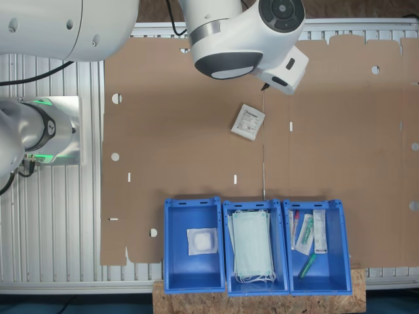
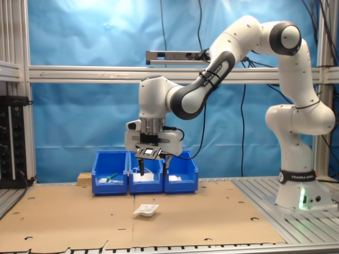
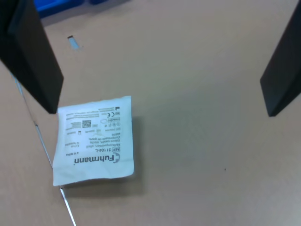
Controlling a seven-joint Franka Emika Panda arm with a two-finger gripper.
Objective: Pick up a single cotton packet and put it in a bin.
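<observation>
Flat on the cardboard, the cotton packet [image 3: 94,140] lies below the gripper [image 3: 160,70], fingers spread, empty.

Three blue bins [image 1: 193,208], two cotton packets [image 1: 248,122], one stack of face masks [image 1: 252,245], one cardboard sheet [image 1: 183,131]

Small square white cotton packet [image 3: 94,139], black print face up, lies flat on brown cardboard sheet [image 3: 197,141]. Two dark gripper fingers [image 3: 33,56] spread wide; gripper [image 3: 160,70] hangs above the cardboard, packet just beside one finger, untouched. Blue bin edge [image 3: 61,7] beyond packet.
</observation>
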